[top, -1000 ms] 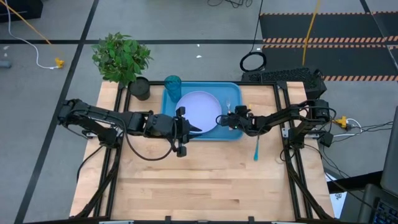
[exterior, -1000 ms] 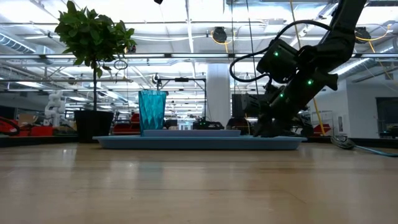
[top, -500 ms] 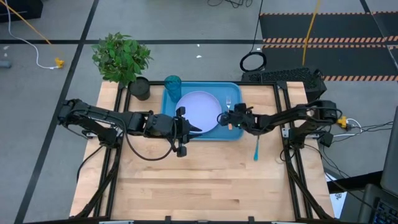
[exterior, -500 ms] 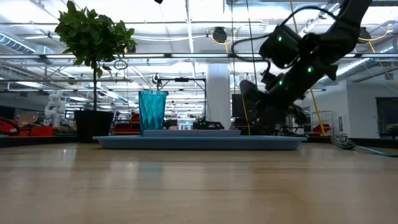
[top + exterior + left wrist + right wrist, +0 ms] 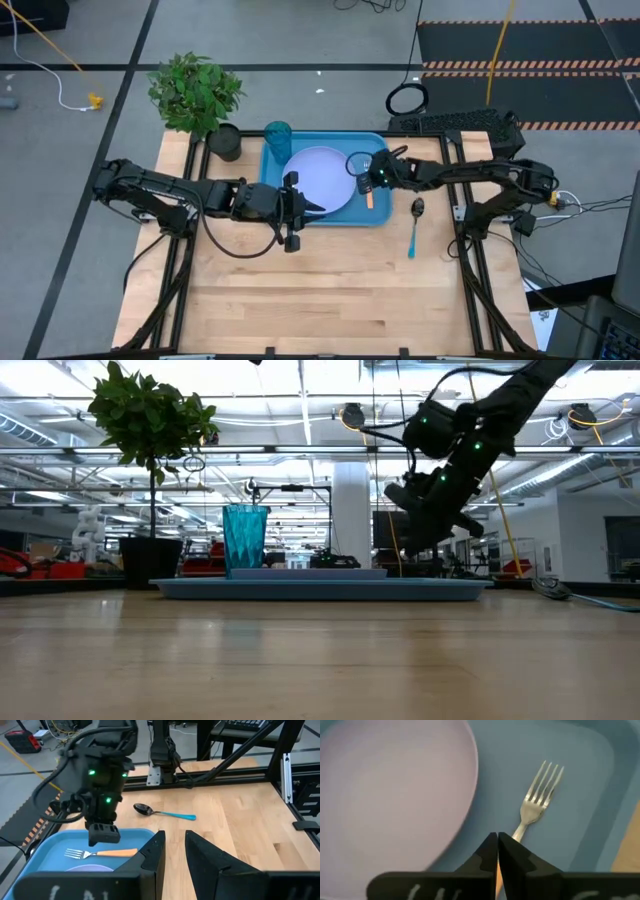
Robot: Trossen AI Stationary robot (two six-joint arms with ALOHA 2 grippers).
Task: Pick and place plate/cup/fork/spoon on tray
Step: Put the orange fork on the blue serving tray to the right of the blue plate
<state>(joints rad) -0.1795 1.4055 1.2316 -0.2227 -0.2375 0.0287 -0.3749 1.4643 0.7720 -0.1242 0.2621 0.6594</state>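
Note:
The blue tray holds the lavender plate, the teal cup at its far left corner, and the orange-handled fork, which lies flat to the right of the plate. The blue-handled spoon lies on the wooden table right of the tray. My right gripper hangs shut above the fork, clear of it and of the tray. My left gripper hangs high above the plate's near edge, its fingers slightly apart with nothing between them.
A green plant in a black pot stands at the table's far left corner, next to the cup. Bare wood stretches across the near half of the table. Metal frame rails run along the left and right sides.
My right gripper has risen from the tray's right part and drifted toward the tray's far side and the plate. The fork stays behind, lying flat on the tray.

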